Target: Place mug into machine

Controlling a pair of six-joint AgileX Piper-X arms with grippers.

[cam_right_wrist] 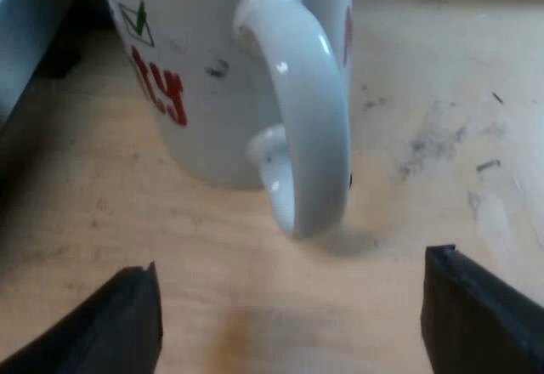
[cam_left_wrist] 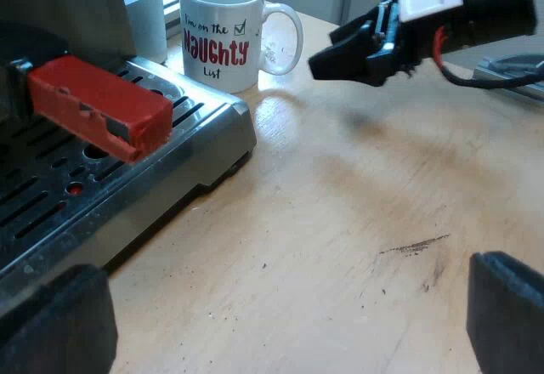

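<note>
**Mug handle facing the right hand head-on**

One mug [cam_left_wrist: 223, 30] is standing upright on the counter [cam_left_wrist: 357, 221], just beside the corner of the drip tray [cam_left_wrist: 127, 178] of the espresso machine [cam_left_wrist: 76, 0]. Its long axis is running vertically. Its handle loop [cam_right_wrist: 302, 110] is pointing away from the machine, straight at the right hand [cam_right_wrist: 291, 272].

That hand is hovering low over the counter, near the loop and released. Its two black fingers are spread wider than the loop, which is lying just ahead between them. It is much the nearer hand, so the coming move is probably a short advance to close on the handle.

The left hand [cam_left_wrist: 285, 265] is hanging well apart from the mug, also released, with the tray beside it. One red handle end [cam_left_wrist: 98, 106] is jutting out over the tray, so the mug will likely have to go beneath it.

Count: one mug, one machine, one red handle end, two hands.
</note>
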